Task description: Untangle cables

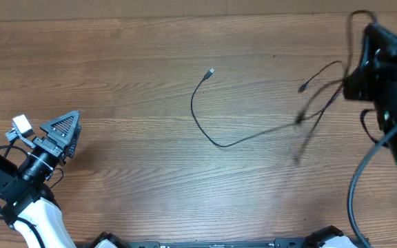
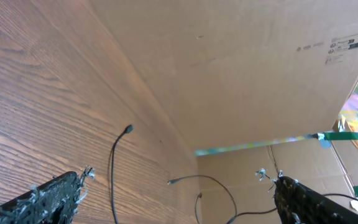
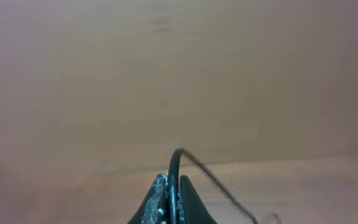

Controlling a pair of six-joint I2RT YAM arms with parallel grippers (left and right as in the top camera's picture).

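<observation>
One thin black cable (image 1: 200, 122) lies on the wooden table (image 1: 116, 62), its silver-tipped plug (image 1: 211, 71) at the far end. It curves toward me, then runs right and rises, blurred, into the air. More cable strands (image 1: 320, 96) hang there, one with a plug end (image 1: 302, 87). My right gripper (image 1: 352, 83) holds them up at the right edge. In the right wrist view the right gripper (image 3: 171, 180) is shut on a black cable (image 3: 174, 163) that arcs out to the right. My left gripper (image 1: 65, 132) is open at the near left, away from the cables, with nothing between its fingers (image 2: 55, 196).
A cardboard wall (image 2: 241, 68) stands behind the table's far edge. The right arm's own thick black wires (image 1: 358, 186) loop down at the right. The left wrist view shows the lying cable (image 2: 112, 171) and the lifted strands (image 2: 219, 186) ahead.
</observation>
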